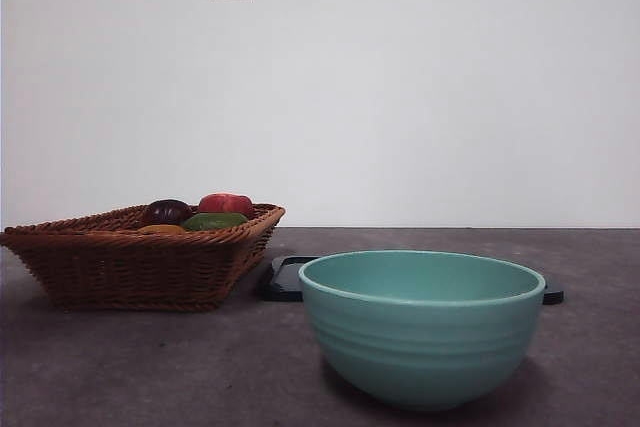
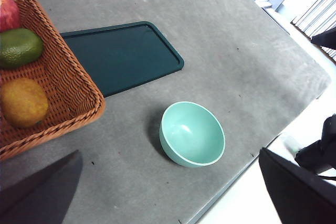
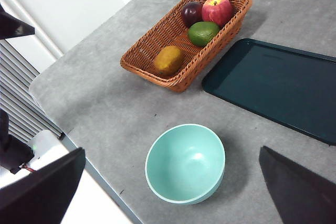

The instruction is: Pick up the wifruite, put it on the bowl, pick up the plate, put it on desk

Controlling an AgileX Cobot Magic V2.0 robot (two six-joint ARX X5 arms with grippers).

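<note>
Nearest the front camera stood the bowl (image 1: 422,325), filling the lower right of the frame, mint green and empty, upright on the desk (image 1: 150,367). Behind it lay a dark green tray (image 1: 284,279), flat on the tabletop, its far end just showing past the bowl's right rim; this was presumably the plate the task meant. At the left of the frame sat a wicker basket (image 1: 130,267), touching or just beside the tray's corner.

In the right wrist picture the wifruite (image 3: 168,60) rested in the basket's nearer end, apart from the green fruit (image 3: 203,33), the dark purple fruit (image 3: 191,13) and the red apple (image 3: 217,9) grouped at the far end.

Neither arm showed in the front frame. The left gripper (image 2: 173,203) hung high over the table with its jaws wide apart and nothing between them; the right gripper (image 3: 173,203) was the same, spread and empty above the bowl.

By my reading nothing was done yet: the fruit still had to go into the bowl, and the tray step was untouched too.
</note>
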